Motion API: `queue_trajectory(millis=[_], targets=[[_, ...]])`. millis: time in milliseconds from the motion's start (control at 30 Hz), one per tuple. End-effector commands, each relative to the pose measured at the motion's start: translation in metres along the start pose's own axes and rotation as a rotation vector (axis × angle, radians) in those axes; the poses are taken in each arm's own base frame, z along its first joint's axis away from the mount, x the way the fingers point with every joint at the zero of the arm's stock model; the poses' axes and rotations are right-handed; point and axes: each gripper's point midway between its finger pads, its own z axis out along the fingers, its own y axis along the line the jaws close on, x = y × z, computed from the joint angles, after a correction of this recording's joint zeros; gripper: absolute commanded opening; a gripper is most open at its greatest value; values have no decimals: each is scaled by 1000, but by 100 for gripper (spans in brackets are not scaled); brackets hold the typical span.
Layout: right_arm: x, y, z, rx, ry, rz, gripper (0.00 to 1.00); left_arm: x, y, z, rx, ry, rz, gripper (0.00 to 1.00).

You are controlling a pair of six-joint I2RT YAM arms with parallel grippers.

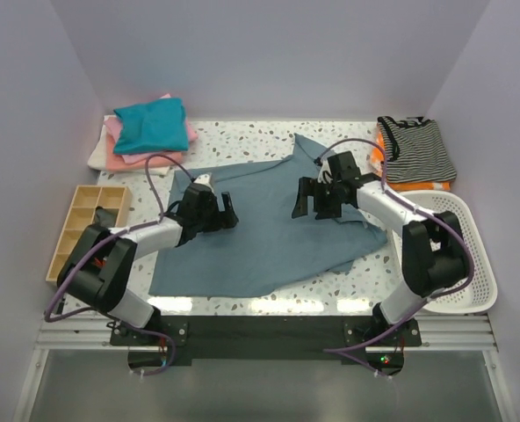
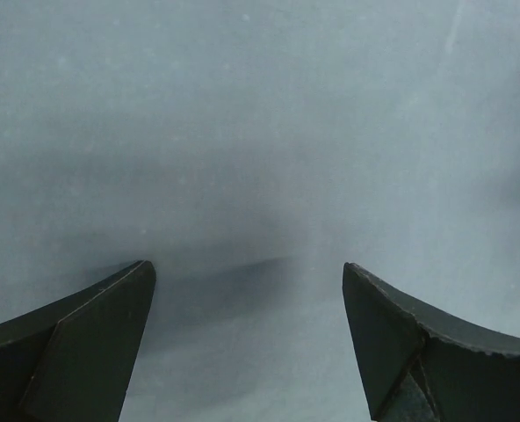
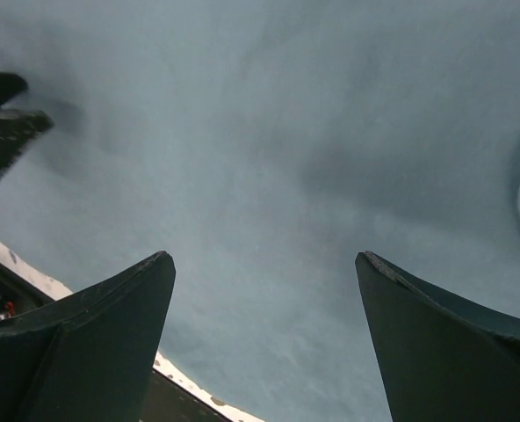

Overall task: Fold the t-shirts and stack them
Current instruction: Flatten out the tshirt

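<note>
Slate-blue t-shirt (image 1: 260, 237) is spread flat, one sleeve pointing toward the back wall.

Left gripper (image 1: 214, 209) is seen over the shirt's left part, close to its left edge. Its jaws are spread wide and nothing is held between them. Only blue cloth is seen below in the wrist view. Whether the fingertips touch the cloth cannot be told.

Right gripper (image 1: 318, 199) is placed over the shirt's right part. Its jaws are likewise spread wide with nothing gripped, and blue cloth lies beneath.

Behind the shirt's back-left corner a folded stack is noted: teal t-shirt (image 1: 152, 124) on top, pink t-shirt (image 1: 128, 161) under it, white t-shirt (image 1: 96, 156) lowest.

Behind and right of the shirt a striped garment (image 1: 418, 148) is laid on something orange.

A white basket (image 1: 466, 255) is set right of the shirt, near its right corner.

A wooden compartment tray (image 1: 89, 224) is set left of the shirt.
</note>
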Motion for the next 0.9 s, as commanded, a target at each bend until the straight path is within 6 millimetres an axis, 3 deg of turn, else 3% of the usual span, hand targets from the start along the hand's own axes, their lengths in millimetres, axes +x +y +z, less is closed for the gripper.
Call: queue_trajectory(millis=[0,133,167,233,367,467,700,867], targets=[[23,-12,15,59,58,5,88,26,44,-9,-183,29,-52,93],[58,-20,28,97,149,-1,88,51,73,-30,-298,60,-83,94],[64,-18,30,98,165,-9,88,48,73,-38,-300,39,-96,95],[78,-17,32,97,203,-11,88,62,84,-48,-336,55,-120,95],[92,-7,31,99,227,-45,87,55,82,-66,-321,0,-141,95],[68,-7,19,147,109,-77,88,39,76,-73,-304,-45,-121,95],[-17,-22,-24,393,-183,-197,90,-5,53,-70,-252,-121,-59,95],[-34,-43,-4,516,-149,-246,86,-16,37,-61,-191,-136,-67,95]])
